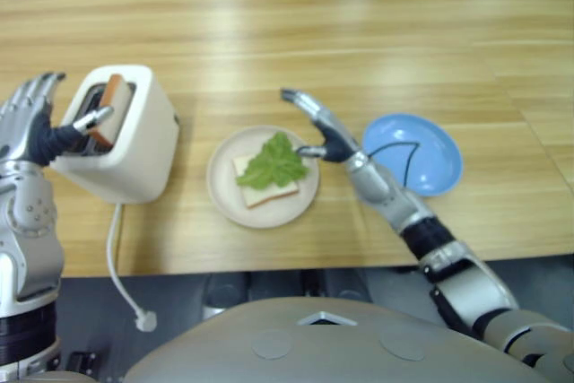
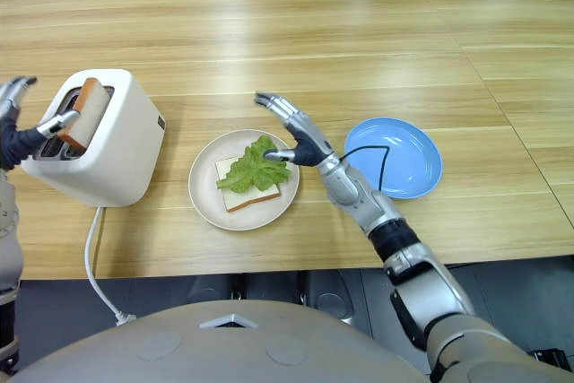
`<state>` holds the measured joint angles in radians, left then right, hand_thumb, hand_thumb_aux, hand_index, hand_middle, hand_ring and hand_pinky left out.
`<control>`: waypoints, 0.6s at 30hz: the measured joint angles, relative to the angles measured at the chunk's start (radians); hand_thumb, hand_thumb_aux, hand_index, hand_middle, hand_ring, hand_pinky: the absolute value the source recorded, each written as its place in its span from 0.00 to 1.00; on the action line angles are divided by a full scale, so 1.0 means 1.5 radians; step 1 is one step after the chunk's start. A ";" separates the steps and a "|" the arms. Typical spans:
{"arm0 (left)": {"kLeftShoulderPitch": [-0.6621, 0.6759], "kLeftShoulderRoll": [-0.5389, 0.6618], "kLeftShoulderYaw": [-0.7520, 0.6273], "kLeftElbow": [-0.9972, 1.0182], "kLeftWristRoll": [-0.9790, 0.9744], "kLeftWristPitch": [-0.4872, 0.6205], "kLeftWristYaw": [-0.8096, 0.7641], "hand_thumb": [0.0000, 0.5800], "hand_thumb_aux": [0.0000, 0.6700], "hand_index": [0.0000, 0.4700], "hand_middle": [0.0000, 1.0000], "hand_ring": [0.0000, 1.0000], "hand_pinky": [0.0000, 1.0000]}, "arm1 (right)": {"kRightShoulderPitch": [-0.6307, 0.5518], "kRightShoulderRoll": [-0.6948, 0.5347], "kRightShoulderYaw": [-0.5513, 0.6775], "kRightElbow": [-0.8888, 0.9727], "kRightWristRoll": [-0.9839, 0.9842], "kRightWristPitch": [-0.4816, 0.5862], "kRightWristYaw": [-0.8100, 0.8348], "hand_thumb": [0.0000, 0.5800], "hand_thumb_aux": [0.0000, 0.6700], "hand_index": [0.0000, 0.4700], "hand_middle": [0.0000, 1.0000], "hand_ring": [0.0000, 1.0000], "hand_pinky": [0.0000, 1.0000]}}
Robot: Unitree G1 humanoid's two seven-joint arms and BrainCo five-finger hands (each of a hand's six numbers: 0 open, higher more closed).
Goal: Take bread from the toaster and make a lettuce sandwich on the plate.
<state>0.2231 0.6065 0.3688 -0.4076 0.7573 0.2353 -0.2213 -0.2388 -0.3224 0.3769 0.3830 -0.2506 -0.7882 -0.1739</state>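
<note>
On the plate (image 2: 202,193): one bread slice (image 2: 257,199); one lettuce (image 2: 252,168).

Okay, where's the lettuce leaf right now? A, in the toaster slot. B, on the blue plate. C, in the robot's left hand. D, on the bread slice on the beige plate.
D: the lettuce leaf lies on top of the bread slice, which sits on the beige plate.

Left eye: we look forward and down, from above our own torso.
Right eye: same, slightly rightward.
Shared: nearly everything.
</note>
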 measured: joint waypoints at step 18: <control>-0.031 0.009 -0.083 0.068 0.041 0.012 0.049 1.00 1.00 0.98 0.00 0.00 0.00 | 0.132 0.070 -0.143 -0.131 0.212 0.036 0.145 0.00 0.00 0.00 0.00 0.00 0.00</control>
<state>0.1768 0.6192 0.2440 -0.3052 0.8194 0.2538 -0.1471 -0.0413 -0.2174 0.1631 0.1865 0.0679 -0.7338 0.0442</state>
